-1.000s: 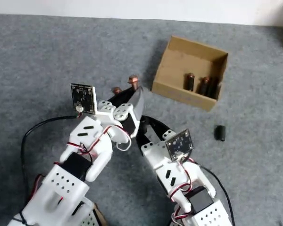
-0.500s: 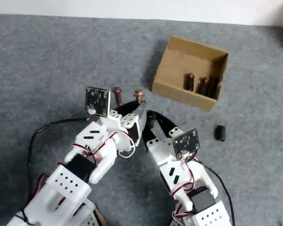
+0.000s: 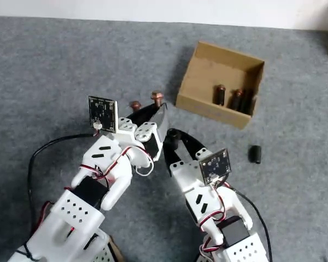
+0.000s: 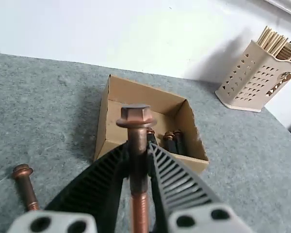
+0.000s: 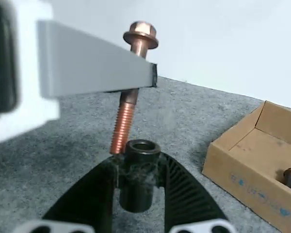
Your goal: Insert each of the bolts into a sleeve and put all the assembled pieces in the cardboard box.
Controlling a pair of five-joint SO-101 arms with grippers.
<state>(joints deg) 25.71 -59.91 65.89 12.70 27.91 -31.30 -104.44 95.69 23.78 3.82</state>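
Bolt [image 5: 122, 124]: stood near upright, clamped in left gripper [image 4: 138, 150]. Threaded tip sat just beside rim of sleeve [image 5: 137, 177], which right gripper [image 5: 138, 164] clasped mouth-up. Axes roughly parallel, not yet aligned.

A grey felt mat [image 3: 54, 65] covers the table. A white wall [image 3: 153, 8] runs along its far edge, at 12 o'clock. A beige perforated holder [image 4: 262, 73] of wooden sticks [image 4: 274, 36] stands on the mat at about 2 o'clock, near the wall.
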